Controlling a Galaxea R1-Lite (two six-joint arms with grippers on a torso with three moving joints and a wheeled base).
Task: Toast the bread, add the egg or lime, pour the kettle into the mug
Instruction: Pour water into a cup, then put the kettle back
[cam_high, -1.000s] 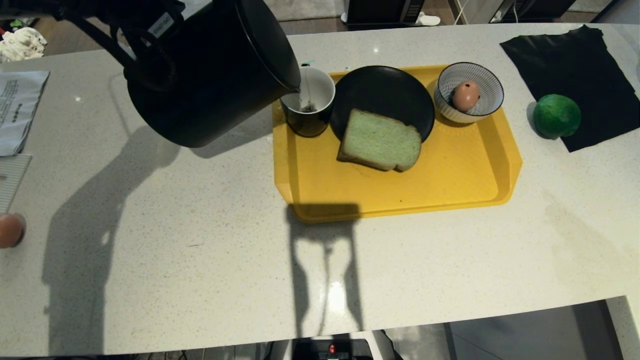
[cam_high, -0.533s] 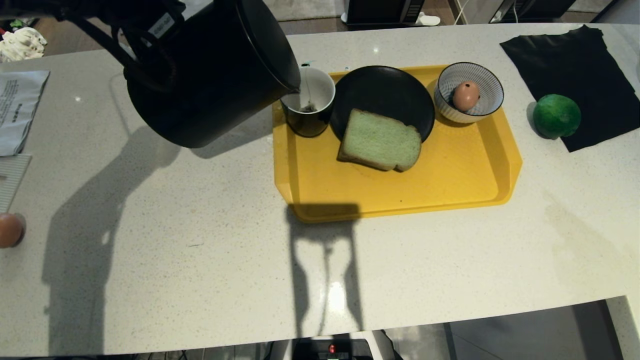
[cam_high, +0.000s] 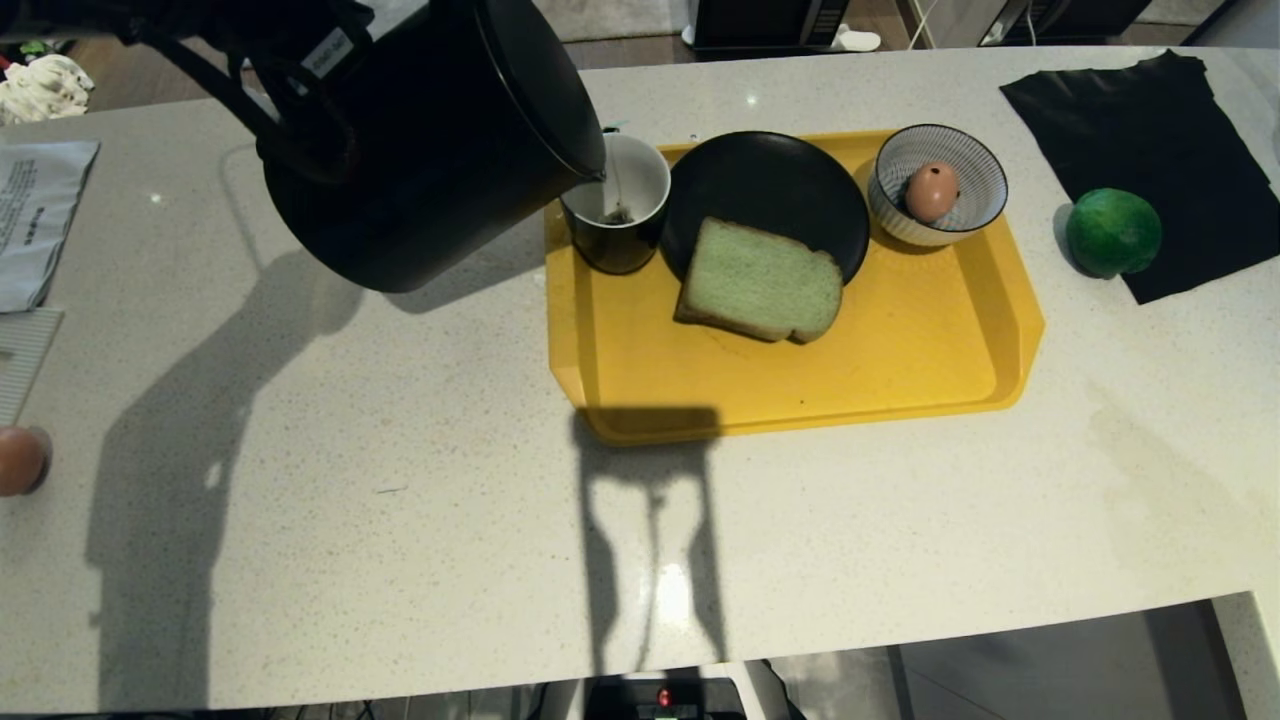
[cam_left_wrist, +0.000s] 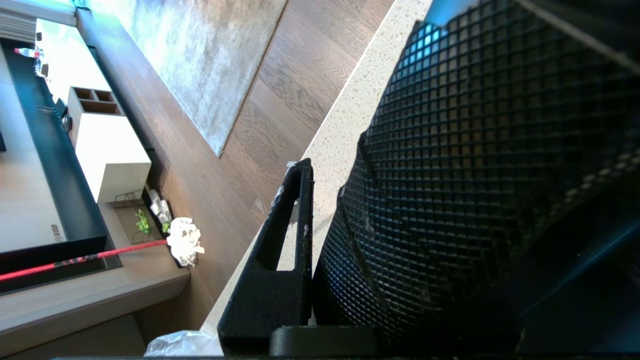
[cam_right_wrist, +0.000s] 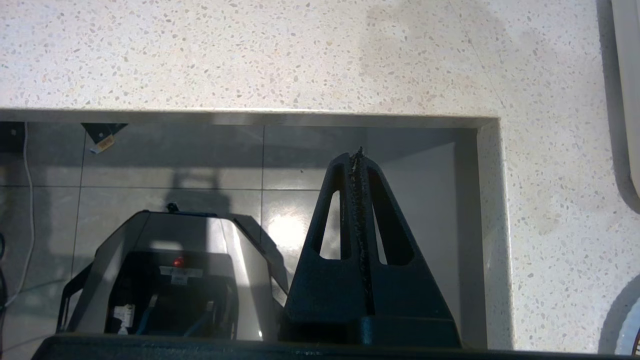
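The black kettle (cam_high: 430, 150) hangs tilted above the counter, its spout at the rim of the mug (cam_high: 625, 215). My left gripper (cam_high: 300, 110) is shut on its handle; in the left wrist view one finger (cam_left_wrist: 292, 220) presses against the grid-textured handle (cam_left_wrist: 475, 175). The mug, white inside with a tea bag, stands on the yellow tray (cam_high: 900, 350). The bread (cam_high: 760, 282) leans on a black plate (cam_high: 770, 185). An egg (cam_high: 931, 192) lies in the striped bowl (cam_high: 975, 165). The lime (cam_high: 1112, 232) sits right of the tray. My right gripper (cam_right_wrist: 357, 155) is shut and empty, parked above the counter's front edge.
A black cloth (cam_high: 1170, 110) lies at the far right under the lime. Papers (cam_high: 35, 220) and a second egg (cam_high: 18, 460) are at the counter's left edge. The robot's base (cam_right_wrist: 170, 280) stands on the tiled floor below the counter.
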